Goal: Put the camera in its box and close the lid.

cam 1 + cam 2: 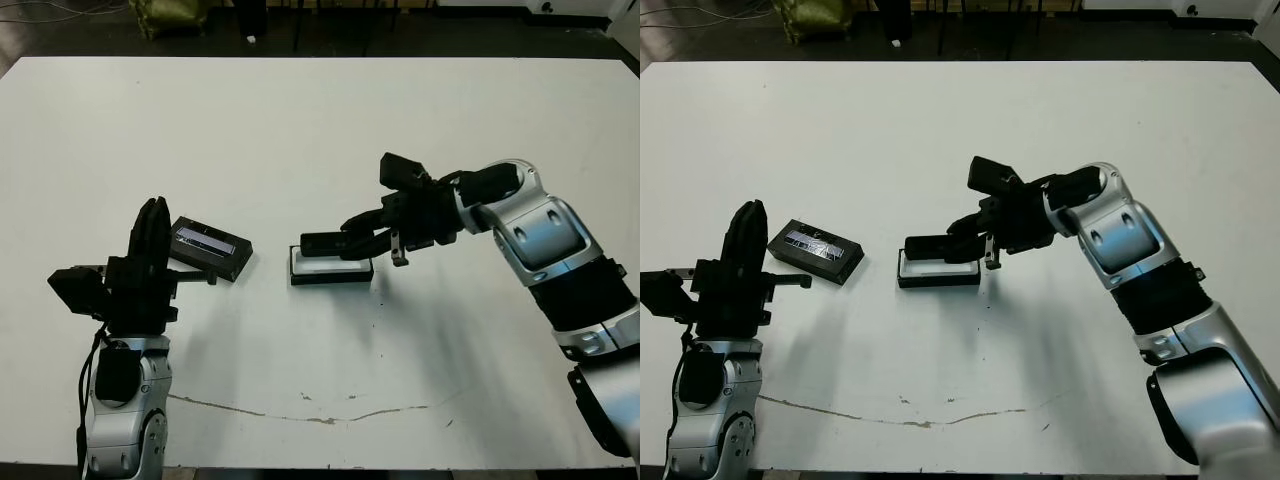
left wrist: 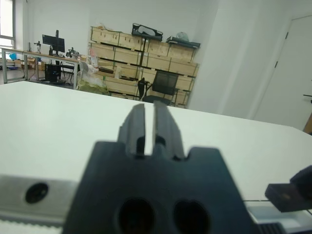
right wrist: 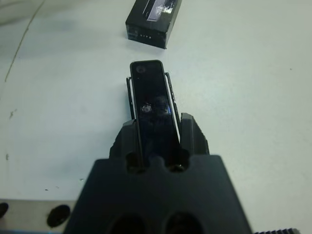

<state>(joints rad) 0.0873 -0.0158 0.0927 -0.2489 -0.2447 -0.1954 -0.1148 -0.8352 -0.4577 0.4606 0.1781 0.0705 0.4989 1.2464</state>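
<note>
Right fingers [image 3: 187, 134] grip the camera [image 3: 153, 107] above the box [image 1: 330, 268]

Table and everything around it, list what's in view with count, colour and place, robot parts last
Camera: one, black, held in the right gripper just above the box.
Box: one, black with white lining, middle of the table, open.
Lid: one, black with a silvery strip, lying on the table to the left of the box, apart from it.
Table: one, white, with a thin dark crack line near the front edge.
Wooden crates: several, tan, stacked against the far wall.
Office chair: one, black, in front of the crates.
Left gripper: one, black, raised near the lid, shut on nothing.
Right gripper: one, black, over the box, gripping the camera.
</note>
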